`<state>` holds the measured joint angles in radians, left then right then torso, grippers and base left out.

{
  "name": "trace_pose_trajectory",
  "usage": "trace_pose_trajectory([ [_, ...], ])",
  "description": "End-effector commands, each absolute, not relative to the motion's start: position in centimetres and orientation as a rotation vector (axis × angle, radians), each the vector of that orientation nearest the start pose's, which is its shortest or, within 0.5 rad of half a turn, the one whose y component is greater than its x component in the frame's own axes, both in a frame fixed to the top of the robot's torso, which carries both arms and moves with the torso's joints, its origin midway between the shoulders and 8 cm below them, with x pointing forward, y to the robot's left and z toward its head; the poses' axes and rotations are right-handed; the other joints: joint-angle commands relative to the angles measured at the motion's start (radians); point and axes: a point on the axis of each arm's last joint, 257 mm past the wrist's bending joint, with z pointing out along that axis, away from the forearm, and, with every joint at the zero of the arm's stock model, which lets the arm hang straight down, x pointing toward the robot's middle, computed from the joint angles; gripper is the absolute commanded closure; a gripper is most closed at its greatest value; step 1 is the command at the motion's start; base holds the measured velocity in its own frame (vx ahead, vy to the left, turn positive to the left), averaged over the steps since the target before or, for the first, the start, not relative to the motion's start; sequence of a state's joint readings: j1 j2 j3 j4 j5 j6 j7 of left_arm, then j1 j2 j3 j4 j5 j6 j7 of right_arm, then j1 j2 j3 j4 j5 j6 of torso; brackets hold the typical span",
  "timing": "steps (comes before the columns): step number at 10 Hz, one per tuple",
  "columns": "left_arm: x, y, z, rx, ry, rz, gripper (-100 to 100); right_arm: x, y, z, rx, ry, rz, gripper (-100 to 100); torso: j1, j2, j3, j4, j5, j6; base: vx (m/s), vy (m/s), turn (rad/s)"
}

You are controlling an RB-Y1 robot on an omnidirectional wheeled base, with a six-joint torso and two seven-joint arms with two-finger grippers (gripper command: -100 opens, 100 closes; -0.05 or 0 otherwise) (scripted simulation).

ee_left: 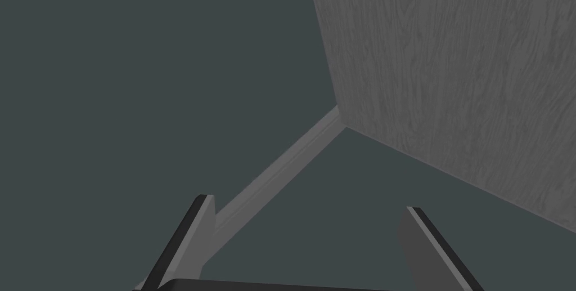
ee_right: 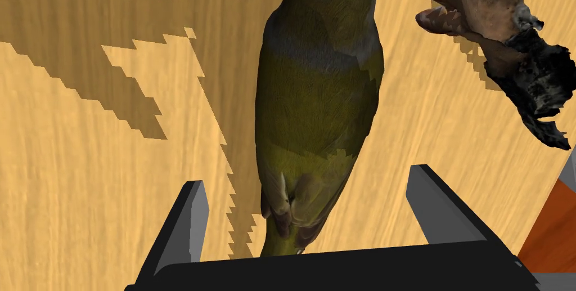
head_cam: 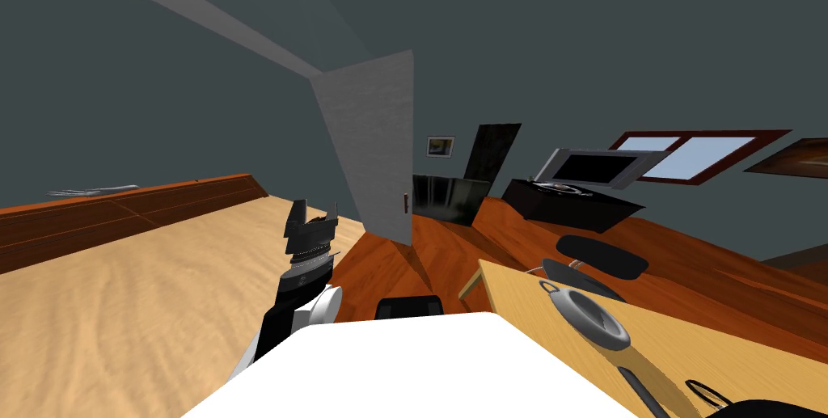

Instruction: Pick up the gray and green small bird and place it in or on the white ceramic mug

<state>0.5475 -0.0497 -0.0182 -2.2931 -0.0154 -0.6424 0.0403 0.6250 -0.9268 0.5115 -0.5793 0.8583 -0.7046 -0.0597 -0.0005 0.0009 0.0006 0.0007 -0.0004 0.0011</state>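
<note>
Right gripper (ee_right: 308, 178) hangs close over the bird (ee_right: 318, 90), which has an olive-green back and a grey band across the shoulders, tail end toward the dark gripper body. Fingers (ee_right: 191, 220) are spread wide, one on either side of the tail, neither touching it; nothing gripped. The bird rests on a pale wood top (ee_right: 84, 164), with jagged shadows falling across the grain beside it. Counting the fingers' reach as 12 o'clock, a ragged brown-and-black lump (ee_right: 506, 34) lies at about 2 o'clock from the bird, just beside its far end. A corner of orange-brown floor (ee_right: 548, 237) shows past the wood's edge at 4 o'clock. Head view, taken from where I stand: at 10 o'clock is a broad sandy wood-grain surface (head_cam: 121, 300) with a red-brown border (head_cam: 121, 215) along its far side. At 11 o'clock the left gripper (head_cam: 315, 209) is raised on its dark forearm; its wrist view shows the blades well apart, holding nothing. At 12 o'clock stands a grey wood-grain panel (head_cam: 372, 146), and at 1 o'clock a dark screen in a light frame (head_cam: 594, 166). Further round is a red-framed window (head_cam: 695, 154). At 2 o'clock a dark chair (head_cam: 602, 254) sits just beyond a yellow wood table (head_cam: 728, 348), and a grey round pan (head_cam: 576, 300) lies on that table near its far edge.
</note>
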Motion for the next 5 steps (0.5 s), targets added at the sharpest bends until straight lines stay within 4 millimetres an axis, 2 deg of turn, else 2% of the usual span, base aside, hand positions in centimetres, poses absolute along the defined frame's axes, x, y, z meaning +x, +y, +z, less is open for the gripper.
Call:
trace_pose_trajectory([
  [1, 31.28, 27.68, 4.14, -0.604, 0.491, -1.351, 0, -19.81, -54.29, -52.42, 0.153, 3.247, 0.199, -100, 0.0, 0.0, 0.0, 0.0, 0.0, 0.0, -0.006, -0.009, 0.02],
  [3, 31.28, 27.68, 4.13, -0.604, 0.491, -1.351, 0, -19.71, -53.95, -52.5, 0.193, 3.235, 0.207, -100, 0.0, 0.0, 0.0, 0.0, 0.0, 0.0, 0.0, 0.0, 0.0],
  [4, 31.28, 27.68, 4.13, -0.604, 0.491, -1.351, 0, -19.38, -54.26, -52.67, 0.149, 3.237, 0.19, -100, 0.001, 0.0, 0.0, 0.0, 0.0, 0.0, -0.006, -0.007, 0.024],
  [5, 31.28, 27.68, 4.14, -0.604, 0.491, -1.351, 0, -19.78, -53.76, -52.73, 0.169, 3.241, 0.206, -100, 0.0, 0.0, 0.0, 0.0, 0.0, 0.0, -0.006, -0.01, 0.024],
])
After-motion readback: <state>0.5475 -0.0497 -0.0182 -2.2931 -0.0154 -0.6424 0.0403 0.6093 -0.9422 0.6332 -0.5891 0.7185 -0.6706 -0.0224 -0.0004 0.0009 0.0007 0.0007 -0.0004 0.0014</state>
